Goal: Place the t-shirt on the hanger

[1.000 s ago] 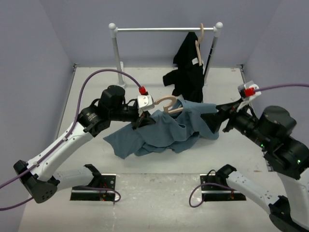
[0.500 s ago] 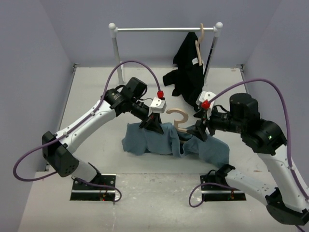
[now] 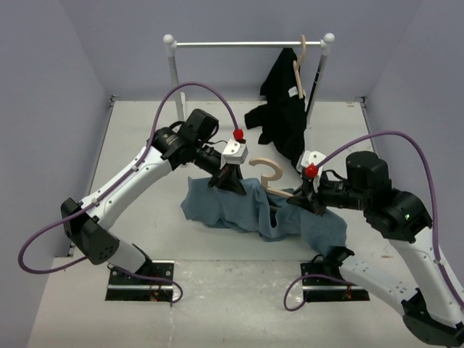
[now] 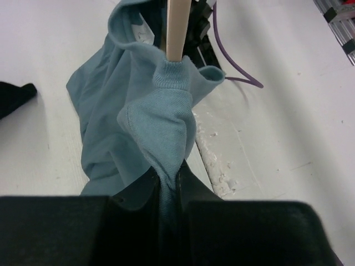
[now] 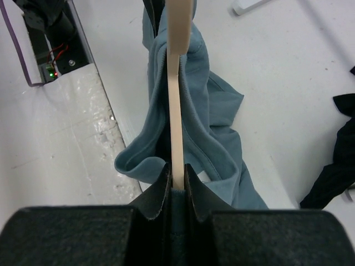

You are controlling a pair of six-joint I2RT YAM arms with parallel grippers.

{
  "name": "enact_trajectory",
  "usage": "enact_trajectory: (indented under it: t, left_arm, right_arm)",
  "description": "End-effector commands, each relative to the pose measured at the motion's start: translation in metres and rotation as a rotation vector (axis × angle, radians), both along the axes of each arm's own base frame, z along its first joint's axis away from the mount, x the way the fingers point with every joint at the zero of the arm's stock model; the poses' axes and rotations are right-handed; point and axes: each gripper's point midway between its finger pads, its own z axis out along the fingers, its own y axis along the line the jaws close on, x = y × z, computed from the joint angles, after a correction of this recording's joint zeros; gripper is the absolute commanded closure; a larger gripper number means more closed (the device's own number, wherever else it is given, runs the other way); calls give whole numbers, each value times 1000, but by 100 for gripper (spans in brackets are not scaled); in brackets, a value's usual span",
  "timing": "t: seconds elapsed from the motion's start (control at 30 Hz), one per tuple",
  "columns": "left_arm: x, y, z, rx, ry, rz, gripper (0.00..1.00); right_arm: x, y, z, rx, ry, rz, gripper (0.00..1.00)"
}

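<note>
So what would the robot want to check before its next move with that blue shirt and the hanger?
1. Left jaws gripping the t-shirt: ok, cloth is pinched between them.
2. Right jaws gripping the hanger: ok, shut on its wooden arm.
3. Hanger end inside the shirt: ok, cloth wraps its tip in the left wrist view.
4. Hook free of cloth: ok, it sticks out above the shirt.
5. Both hanger shoulders covered: cannot tell.
6. Black garment apart from the shirt: ok.
</note>
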Motion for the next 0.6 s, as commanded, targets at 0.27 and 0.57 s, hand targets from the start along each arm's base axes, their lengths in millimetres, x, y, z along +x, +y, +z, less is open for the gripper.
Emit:
enact_trajectory:
  t: [0.27,0.57]
  left_arm:
    - [44,20,133,-418,-137,627,0]
    - [40,13,164,-671,-78,703,17]
  right_arm:
    - [51,5,29,256,-87,-302,100]
    - [46,21,57,429,-4,-301,100]
